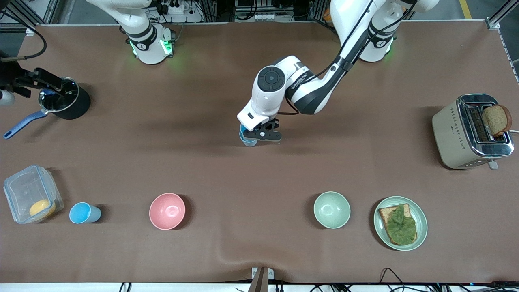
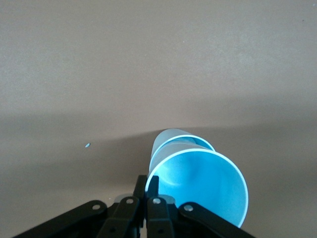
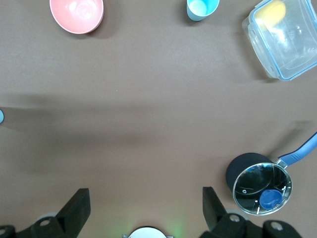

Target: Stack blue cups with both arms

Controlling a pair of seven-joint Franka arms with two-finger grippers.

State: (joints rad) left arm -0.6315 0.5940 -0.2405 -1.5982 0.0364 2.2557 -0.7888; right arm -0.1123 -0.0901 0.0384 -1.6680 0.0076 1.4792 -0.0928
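Your left arm is reaching out from its base and folding at the elbow, its wrist pointing straight down over the middle of the brown surface point(image 1: 259, 52). The left claw point(image 1: 264, 135) is clamped tight on the rim of a blue cup point(image 1: 245, 138); in the left wrist view its fingers point(image 2: 147, 191) are pinching that cup's wall point(image 2: 208, 183), and the cup is sitting partly inside a second blue cup point(image 2: 171, 138) underneath it. The pair is sitting low at the surface, though you cannot tell whether the bottom one is touching it.

Your right arm is waiting, with the right claw point(image 3: 143, 208) hanging up in the air, its jaws spread wide and holding nothing, over the right arm's end of the surface near the saucepan point(image 1: 65, 99).

A third blue cup point(image 1: 83, 213) is standing upright well apart from the stacked pair, nearer to the front camera, between the clear container point(image 1: 30, 194) and the pink bowl point(image 1: 167, 211). The pale green bowl point(image 1: 331, 209) is sitting in that same row.
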